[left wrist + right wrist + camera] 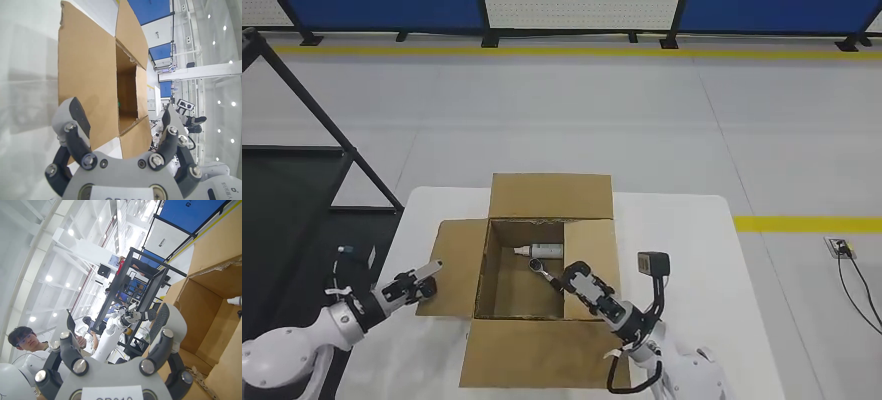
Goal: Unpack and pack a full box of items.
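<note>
Right gripper (560, 270) hung wide open, empty, at the box's (550, 195) 3 o'clock — white bottle (548, 248) near 1 o'clock looked light, probably slick; best pinched mid-body.

Open box (485, 276) amid outspread flaps (550, 195)

The left gripper (122, 106) had a pale grey plate, black linkage bars pinned with silver screws, and white-backed fingers (78, 115) faced with black pads. The right gripper (117, 311) was built alike, its pads ribbed, with a white label at the plate's edge. The left arm (297, 350) and right arm (687, 365) wore glossy white shells with black wrist bands. A black cable (610, 380) looped beside the right one.
</note>
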Robot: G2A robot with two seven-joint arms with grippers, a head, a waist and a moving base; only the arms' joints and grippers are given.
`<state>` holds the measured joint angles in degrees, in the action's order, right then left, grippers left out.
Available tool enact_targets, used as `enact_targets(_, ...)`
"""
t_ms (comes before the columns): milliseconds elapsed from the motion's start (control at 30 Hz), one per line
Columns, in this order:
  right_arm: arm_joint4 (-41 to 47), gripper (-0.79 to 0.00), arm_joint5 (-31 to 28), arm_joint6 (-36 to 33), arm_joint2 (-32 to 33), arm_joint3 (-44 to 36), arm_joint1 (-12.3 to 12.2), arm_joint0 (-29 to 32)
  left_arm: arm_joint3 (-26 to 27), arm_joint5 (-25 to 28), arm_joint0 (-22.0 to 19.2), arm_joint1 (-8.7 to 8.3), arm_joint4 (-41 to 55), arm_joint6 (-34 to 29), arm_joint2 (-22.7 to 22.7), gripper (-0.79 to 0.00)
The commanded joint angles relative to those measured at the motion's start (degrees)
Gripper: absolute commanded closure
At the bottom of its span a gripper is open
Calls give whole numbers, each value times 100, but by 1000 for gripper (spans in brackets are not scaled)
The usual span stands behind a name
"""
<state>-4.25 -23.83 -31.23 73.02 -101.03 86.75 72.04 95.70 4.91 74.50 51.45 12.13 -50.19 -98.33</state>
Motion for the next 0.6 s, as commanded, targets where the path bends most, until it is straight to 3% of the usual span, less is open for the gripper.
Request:
enact_targets(0,-11,-785,1,29,-12,-1,-11,3,20,23,72,-4,30,-3,-49,-785)
enact_targets(567,-45,-785,524,-9,-302,4,-74,-526,32,545,811,18,483,56,-286,-785)
